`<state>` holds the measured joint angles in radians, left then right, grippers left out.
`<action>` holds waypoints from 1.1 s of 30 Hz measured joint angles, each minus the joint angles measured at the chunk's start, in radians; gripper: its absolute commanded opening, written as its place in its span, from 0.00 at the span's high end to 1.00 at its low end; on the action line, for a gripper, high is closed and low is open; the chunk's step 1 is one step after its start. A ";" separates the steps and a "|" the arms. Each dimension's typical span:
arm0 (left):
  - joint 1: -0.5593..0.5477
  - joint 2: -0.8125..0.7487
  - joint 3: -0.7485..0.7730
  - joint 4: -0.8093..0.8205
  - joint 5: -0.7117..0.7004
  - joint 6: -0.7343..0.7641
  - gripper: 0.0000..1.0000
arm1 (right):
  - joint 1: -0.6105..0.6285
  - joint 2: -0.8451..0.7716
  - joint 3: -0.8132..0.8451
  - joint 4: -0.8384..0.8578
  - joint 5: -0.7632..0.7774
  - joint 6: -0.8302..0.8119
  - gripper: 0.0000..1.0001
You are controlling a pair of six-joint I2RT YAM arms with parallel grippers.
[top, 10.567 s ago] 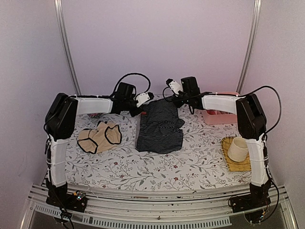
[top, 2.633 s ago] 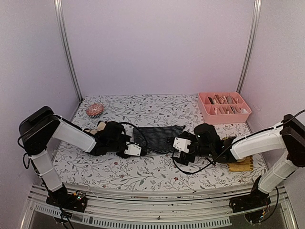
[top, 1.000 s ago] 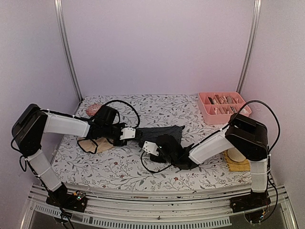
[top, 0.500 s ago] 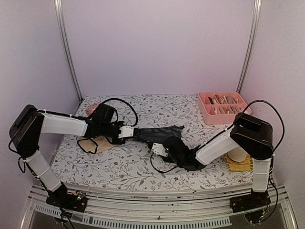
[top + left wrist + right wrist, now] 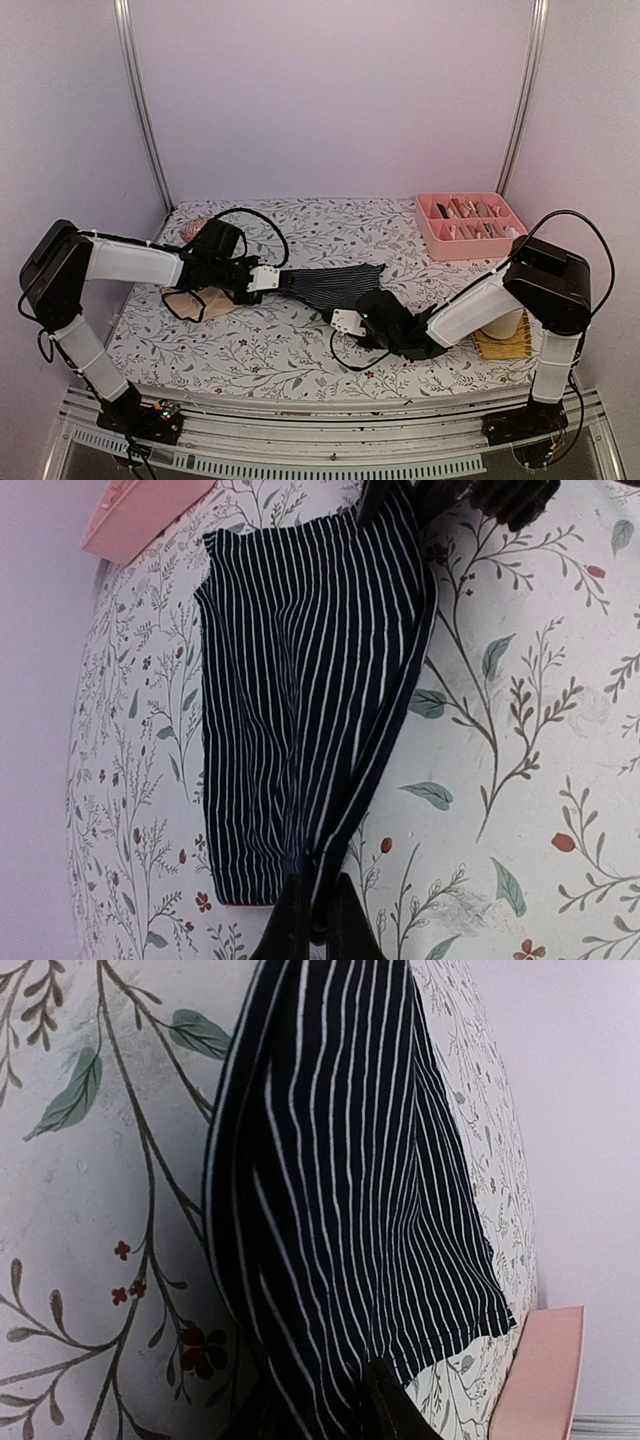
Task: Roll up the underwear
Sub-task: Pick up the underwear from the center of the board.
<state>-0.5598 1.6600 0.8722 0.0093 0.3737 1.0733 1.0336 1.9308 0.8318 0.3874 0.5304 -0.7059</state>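
Note:
The navy striped underwear point(image 5: 328, 282) lies folded into a long band at mid-table, stretched left to right. My left gripper point(image 5: 282, 282) is shut on its left end; in the left wrist view the fingers point(image 5: 296, 920) pinch the dark folded edge of the underwear point(image 5: 290, 700). My right gripper point(image 5: 342, 306) is at the band's near edge. In the right wrist view the underwear point(image 5: 340, 1180) bunches between its jaws, one finger point(image 5: 388, 1408) showing and the other hidden under cloth. The beige underwear point(image 5: 195, 301) lies flat at the left, under the left arm.
A reddish patterned item peeks out behind the left arm. A pink tray point(image 5: 470, 226) of small items stands at the back right. A cup point(image 5: 500, 326) on a yellow mat point(image 5: 500, 345) sits by the right edge, partly behind the right arm.
My right gripper has come down to the near edge of the navy underwear and is closing on the cloth. The left gripper has moved toward the near side of the table and closed on the cloth.

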 measured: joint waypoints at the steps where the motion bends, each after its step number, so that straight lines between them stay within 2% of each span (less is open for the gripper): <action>1: 0.000 0.000 -0.002 0.000 0.000 0.000 1.00 | 0.000 0.000 -0.002 0.001 0.002 -0.006 0.79; 6: 0.000 0.000 -0.010 -0.001 0.001 0.003 1.00 | 0.000 0.003 -0.011 0.006 0.010 -0.032 0.96; 14: 0.000 -0.020 -0.047 0.000 0.005 0.026 1.00 | 0.000 -0.014 -0.005 -0.054 -0.029 -0.021 0.98; 27: 0.002 -0.167 -0.171 -0.077 0.076 0.105 1.00 | -0.022 -0.113 0.205 -0.587 -0.431 0.143 0.98; 33: 0.003 -0.183 -0.197 -0.130 0.086 0.134 1.00 | -0.068 -0.114 0.304 -0.760 -0.538 0.192 0.98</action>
<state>-0.5571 1.4773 0.6754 -0.1207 0.4595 1.2068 0.9653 1.8164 1.1355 -0.3729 -0.0074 -0.5140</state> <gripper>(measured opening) 0.044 0.025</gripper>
